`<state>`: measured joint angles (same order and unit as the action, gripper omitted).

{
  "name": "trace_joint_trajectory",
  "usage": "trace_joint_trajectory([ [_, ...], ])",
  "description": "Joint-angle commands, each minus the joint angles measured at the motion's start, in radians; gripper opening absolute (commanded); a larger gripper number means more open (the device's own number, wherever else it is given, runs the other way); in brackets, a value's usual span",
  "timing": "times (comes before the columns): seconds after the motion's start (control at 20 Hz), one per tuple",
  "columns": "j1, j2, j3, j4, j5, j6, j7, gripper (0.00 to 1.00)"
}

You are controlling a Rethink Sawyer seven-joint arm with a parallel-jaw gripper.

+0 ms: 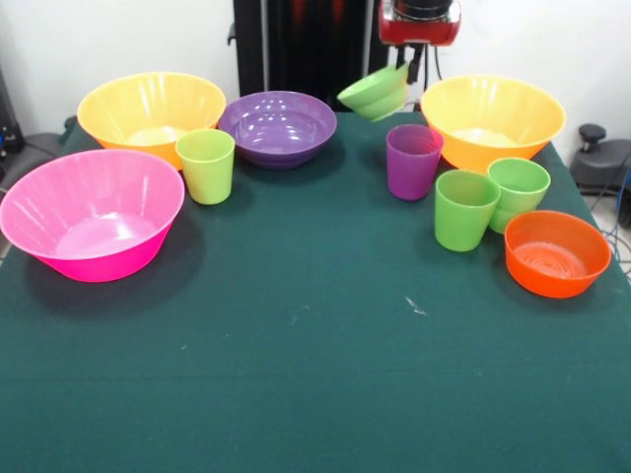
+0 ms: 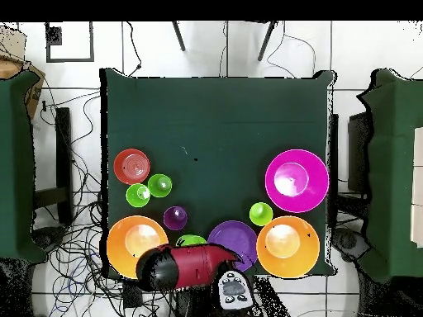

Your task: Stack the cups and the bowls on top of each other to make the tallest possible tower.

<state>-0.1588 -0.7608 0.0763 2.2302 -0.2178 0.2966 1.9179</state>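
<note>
My gripper (image 1: 408, 67) hangs at the table's back edge, shut on the rim of the small green bowl (image 1: 377, 92), which tilts in the air. In the overhead view the arm (image 2: 186, 266) covers most of that bowl (image 2: 191, 240). On the cloth stand a purple bowl (image 1: 277, 126), a yellow-green cup (image 1: 206, 166), a purple cup (image 1: 413, 161), two green cups (image 1: 464, 209) (image 1: 518, 192) and a small orange bowl (image 1: 556, 252). A big pink bowl (image 1: 94, 212) and two orange-yellow bowls (image 1: 151, 108) (image 1: 491, 118) flank them. No tower is in view; each piece stands alone.
The green cloth table (image 1: 315, 374) stretches wide in front of the dishes. Cables lie on the floor around the table (image 2: 74, 248), and green-covered tables stand on both sides (image 2: 396, 165).
</note>
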Motion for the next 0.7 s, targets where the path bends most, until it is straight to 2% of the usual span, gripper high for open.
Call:
trace_joint_trajectory([
  [0.05,0.007,-0.011,0.081,-0.127,0.050,0.159,0.053,0.00],
  [0.25,0.008,-0.012,0.085,-0.158,0.043,0.213,0.042,0.00],
  [0.45,-0.023,0.011,0.113,-0.180,0.031,0.213,0.012,0.00],
  [0.7,-0.023,0.020,0.124,-0.247,0.007,0.262,-0.023,0.00],
])
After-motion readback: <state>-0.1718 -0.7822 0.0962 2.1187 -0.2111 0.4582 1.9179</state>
